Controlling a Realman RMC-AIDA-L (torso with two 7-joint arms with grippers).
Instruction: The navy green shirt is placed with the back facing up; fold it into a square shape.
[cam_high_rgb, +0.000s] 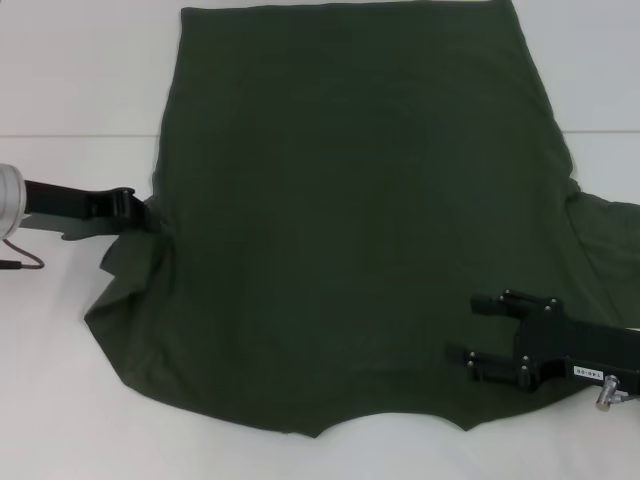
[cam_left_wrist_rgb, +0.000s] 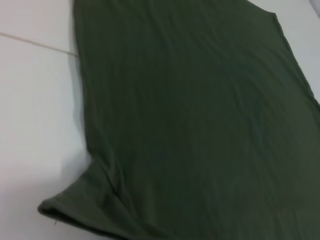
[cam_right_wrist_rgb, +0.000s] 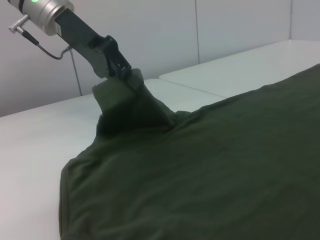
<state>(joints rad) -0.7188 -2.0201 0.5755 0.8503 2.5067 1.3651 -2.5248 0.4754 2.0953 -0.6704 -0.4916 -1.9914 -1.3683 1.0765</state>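
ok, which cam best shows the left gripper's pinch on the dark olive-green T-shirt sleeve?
Right wrist view: left gripper lifts the dark olive-green T-shirt sleeve. Head view shows it edge-on; left wrist view shows only fabric.

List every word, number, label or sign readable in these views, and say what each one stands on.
Small white label on the right gripper arm housing: dark characters, too small and blurred to read.
Navy green shirt: plain, no print or tag showing.
Left gripper, pinching the shirt's sleeve: no text; only a green indicator light on its wrist.
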